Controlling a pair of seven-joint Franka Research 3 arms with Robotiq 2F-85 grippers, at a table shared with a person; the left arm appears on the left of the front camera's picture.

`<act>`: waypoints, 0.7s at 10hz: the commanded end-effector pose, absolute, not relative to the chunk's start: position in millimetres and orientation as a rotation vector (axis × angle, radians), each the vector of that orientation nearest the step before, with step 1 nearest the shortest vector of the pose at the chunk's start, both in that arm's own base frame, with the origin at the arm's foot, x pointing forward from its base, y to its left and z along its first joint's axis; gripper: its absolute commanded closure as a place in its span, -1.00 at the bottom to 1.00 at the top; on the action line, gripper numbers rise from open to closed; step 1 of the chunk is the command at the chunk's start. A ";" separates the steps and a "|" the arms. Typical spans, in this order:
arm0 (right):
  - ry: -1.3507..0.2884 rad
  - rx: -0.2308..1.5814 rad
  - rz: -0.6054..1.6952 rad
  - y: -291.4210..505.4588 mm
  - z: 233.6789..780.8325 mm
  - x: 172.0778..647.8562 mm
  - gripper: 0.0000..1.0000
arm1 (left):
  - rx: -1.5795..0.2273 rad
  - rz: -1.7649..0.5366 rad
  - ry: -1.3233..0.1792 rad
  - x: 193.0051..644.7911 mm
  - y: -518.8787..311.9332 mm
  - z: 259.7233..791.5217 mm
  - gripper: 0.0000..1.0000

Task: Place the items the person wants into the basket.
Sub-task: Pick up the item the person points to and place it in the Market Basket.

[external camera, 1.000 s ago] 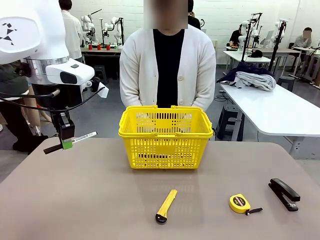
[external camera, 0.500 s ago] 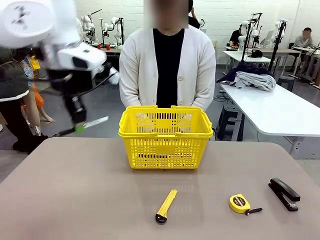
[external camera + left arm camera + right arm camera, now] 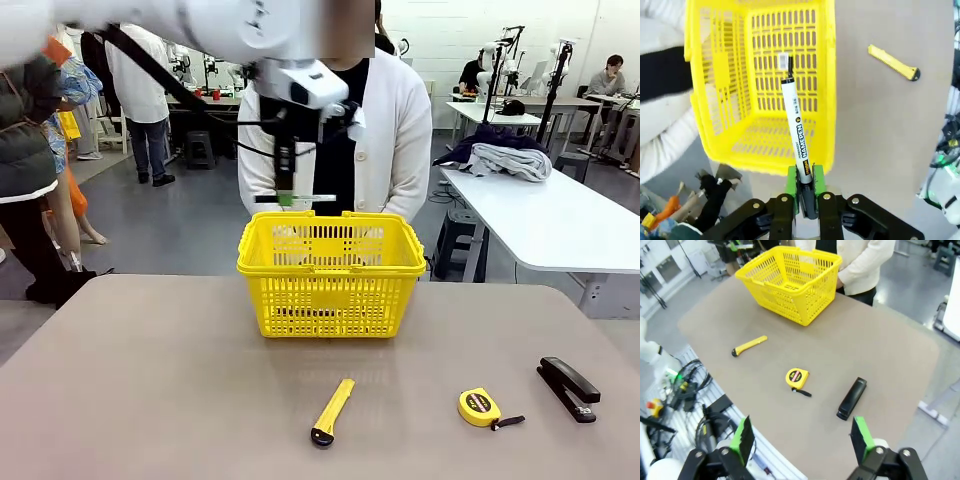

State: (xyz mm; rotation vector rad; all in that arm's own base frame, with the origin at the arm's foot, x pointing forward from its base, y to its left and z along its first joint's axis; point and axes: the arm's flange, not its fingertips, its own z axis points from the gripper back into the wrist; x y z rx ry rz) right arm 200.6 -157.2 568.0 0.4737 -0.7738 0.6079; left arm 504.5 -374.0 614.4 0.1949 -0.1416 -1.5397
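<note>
- Overhead, the left gripper (image 3: 285, 200) hangs above the yellow basket (image 3: 330, 268), in front of the person (image 3: 395, 130) in a white cardigan.
- Its green pads are clamped on a marker (image 3: 797, 135), nearer one end. The white barrel lies level over the basket's open top.
- The marker looks light, stiff and smooth. Pinched off-centre it could swivel, so a hold nearer the middle would likely be steadier.
- The right gripper (image 3: 801, 439) is high above the table (image 3: 150, 380), fingers spread wide with nothing between them.
- A black stapler (image 3: 570, 388) lies on the table at the robot's right, well apart from the basket. It is probably heavier and hard, best taken across its narrow body near the middle.
- A yellow knife (image 3: 332, 410) and a tape measure (image 3: 480, 407) lie nearer the middle.
- Hard to make out: the basket floor through the lattice, where a dark streak cannot be identified. The left arm is blurred.
</note>
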 end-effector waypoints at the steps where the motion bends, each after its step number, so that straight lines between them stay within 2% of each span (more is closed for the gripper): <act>1: -0.793 0.490 0.619 -156.1 567.1 203.8 -1.00 | 0.222 -1.602 -0.128 522.6 -409.4 611.9 0.70; 4: -0.793 0.490 0.619 -156.1 567.1 203.8 -1.00 | 0.234 -1.590 -0.095 534.5 -426.0 575.3 0.70; 7: -0.793 0.490 0.619 -156.1 567.1 203.8 -1.00 | 0.205 -1.610 -0.098 529.3 -423.0 560.8 0.70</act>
